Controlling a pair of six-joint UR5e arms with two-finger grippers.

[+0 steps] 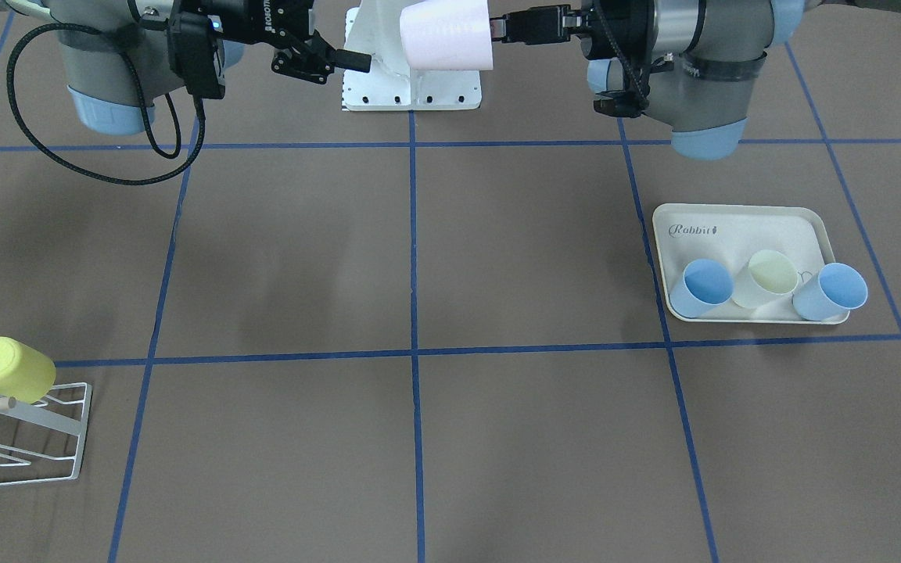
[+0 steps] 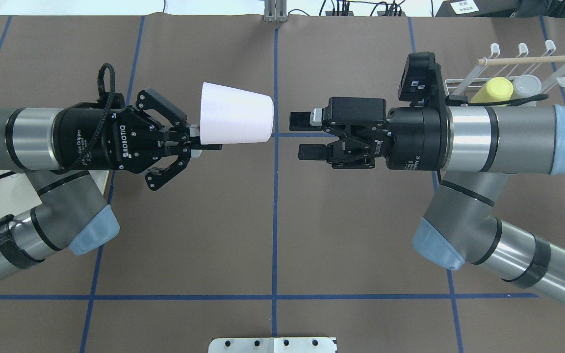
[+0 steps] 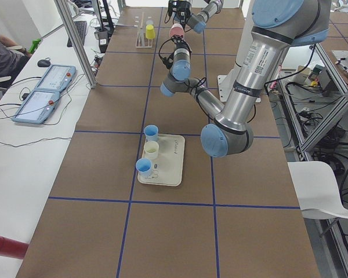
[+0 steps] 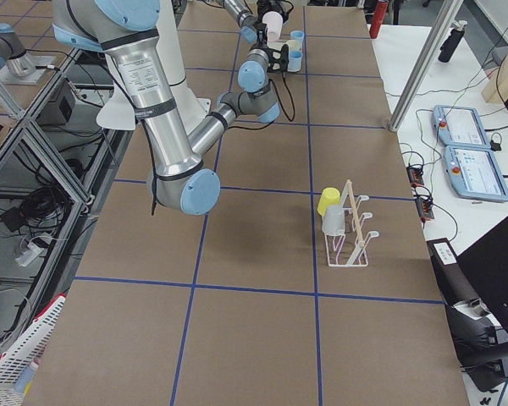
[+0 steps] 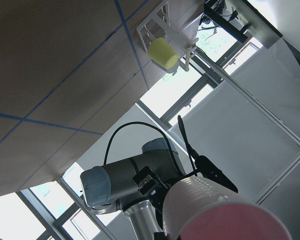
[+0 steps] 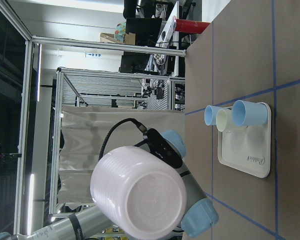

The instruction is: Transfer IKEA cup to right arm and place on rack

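left gripper (image 2: pixel 204 144) clamps pink cup (image 2: pixel 236 120) by rim, base out for the taking | right gripper (image 2: pixel 304 136) spread wide, empty, just short of base

Above the brown paper-covered bench (image 1: pixel 419 438) a pale pink plastic cup (image 2: pixel 236 120) lies sideways in the air, rim in the left gripper (image 2: pixel 198 143), base facing the right gripper (image 2: pixel 304 137), just apart. Far out on the robot's right, a white wire rack with wooden dowel (image 2: pixel 532 59) carries a yellow plastic cup (image 2: pixel 493 90) beside a translucent grey cup (image 2: pixel 527 84). On its left, a cream rectangular tray (image 1: pixel 740 223) holds a row of three small plastic cups (image 1: pixel 766 279).
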